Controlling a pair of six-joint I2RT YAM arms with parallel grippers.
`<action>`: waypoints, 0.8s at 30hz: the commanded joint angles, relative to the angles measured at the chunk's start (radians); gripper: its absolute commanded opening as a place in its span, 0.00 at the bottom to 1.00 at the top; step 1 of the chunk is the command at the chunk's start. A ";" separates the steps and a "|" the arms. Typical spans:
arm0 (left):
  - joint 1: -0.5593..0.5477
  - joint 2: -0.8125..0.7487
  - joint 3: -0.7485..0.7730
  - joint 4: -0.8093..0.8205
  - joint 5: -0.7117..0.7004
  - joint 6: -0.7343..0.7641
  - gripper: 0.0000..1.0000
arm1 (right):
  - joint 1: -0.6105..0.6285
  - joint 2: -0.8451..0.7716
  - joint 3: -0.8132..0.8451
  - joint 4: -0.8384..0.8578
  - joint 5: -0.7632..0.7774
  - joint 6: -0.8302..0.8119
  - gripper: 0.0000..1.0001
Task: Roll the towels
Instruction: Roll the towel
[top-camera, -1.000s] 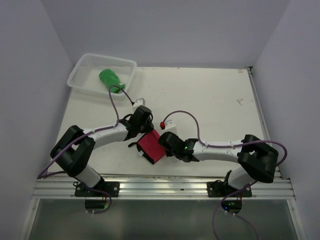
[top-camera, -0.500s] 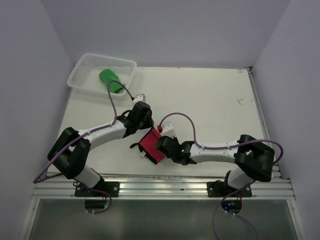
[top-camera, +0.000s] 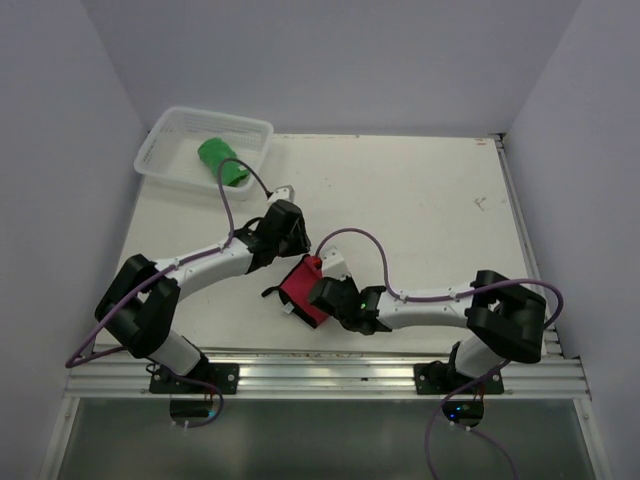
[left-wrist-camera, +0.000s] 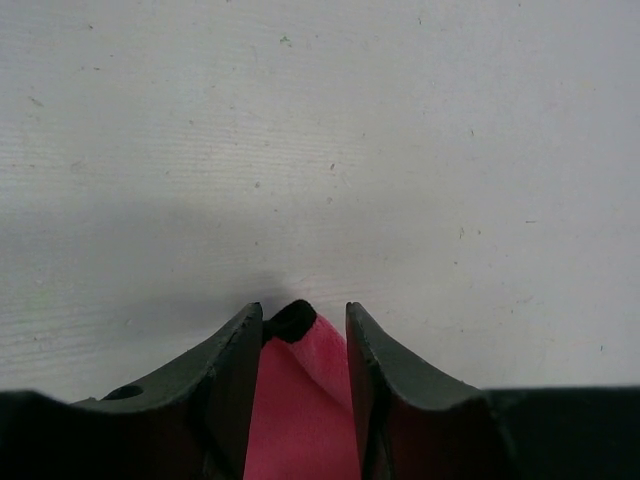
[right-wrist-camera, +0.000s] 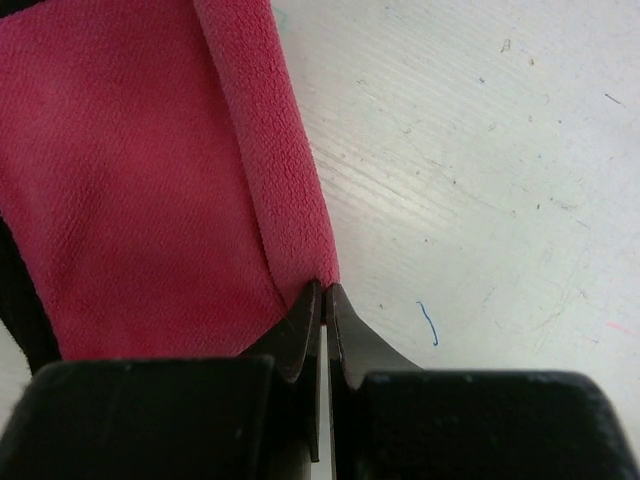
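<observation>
Anchorage, seemingly: right end effector (right-wrist-camera: 323, 293) pinches the red towel (right-wrist-camera: 140, 180) by its rolled edge, while left end effector (left-wrist-camera: 305, 314) is open above it, holding nothing.

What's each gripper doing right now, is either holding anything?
Left gripper: jaws parted above the red towel; it holds nothing.
Right gripper: shut, pinching the red towel's edge.

White table (top-camera: 430, 200) bears red towel (top-camera: 300, 291) and basket (top-camera: 176, 150).
</observation>
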 joint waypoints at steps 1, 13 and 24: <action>0.008 -0.007 0.045 -0.018 0.011 0.030 0.43 | 0.017 0.015 0.019 0.019 0.072 -0.013 0.00; 0.009 -0.004 0.038 -0.027 0.041 0.036 0.45 | 0.086 0.069 0.037 0.006 0.177 -0.066 0.00; 0.008 -0.029 0.015 -0.023 0.068 0.041 0.46 | 0.131 0.135 0.072 -0.015 0.226 -0.098 0.00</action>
